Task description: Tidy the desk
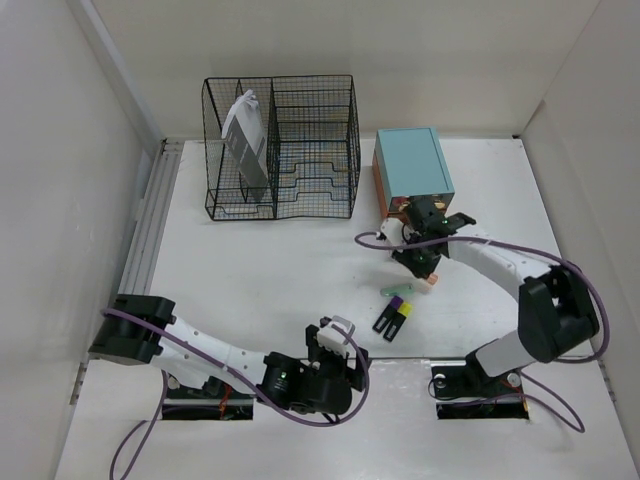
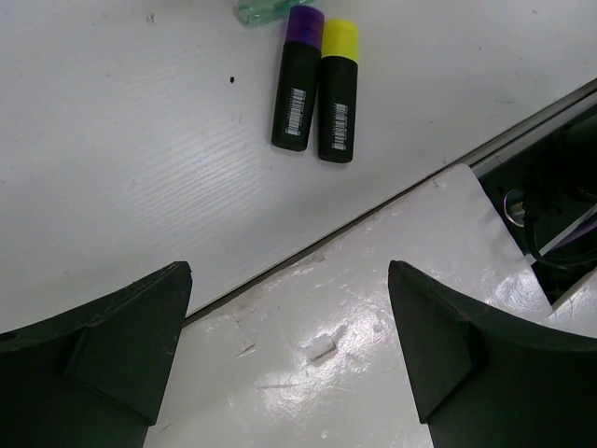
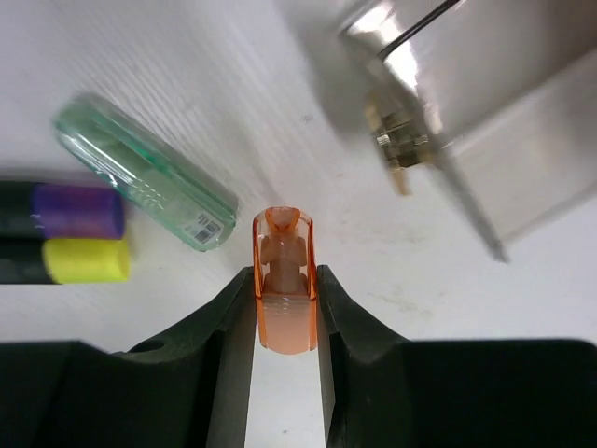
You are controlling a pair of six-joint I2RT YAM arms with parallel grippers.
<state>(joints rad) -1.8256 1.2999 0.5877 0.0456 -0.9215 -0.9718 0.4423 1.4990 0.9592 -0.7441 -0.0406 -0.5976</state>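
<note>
The white desk (image 1: pixel 250 270) carries a purple-capped marker (image 1: pixel 390 316) and a yellow-capped marker (image 1: pixel 401 321), side by side, and a clear green highlighter (image 1: pixel 396 291) just beyond them. My right gripper (image 1: pixel 424 270) is shut on a translucent orange highlighter (image 3: pixel 283 280), held low over the desk between the green highlighter (image 3: pixel 140 173) and the teal drawer box (image 1: pixel 411 164). My left gripper (image 1: pixel 338 338) is open and empty near the front edge. Its dark fingers (image 2: pixel 112 336) frame bare desk, with both markers (image 2: pixel 317 89) ahead of it.
A black wire-mesh rack (image 1: pixel 300 150) stands at the back left with a grey-white item (image 1: pixel 245 140) in its left compartment. The box's metal drawer (image 3: pixel 485 121) is ajar by my right gripper. A ribbed rail (image 1: pixel 150 215) runs along the left edge. Cut-outs (image 1: pixel 480 390) are around the arm bases.
</note>
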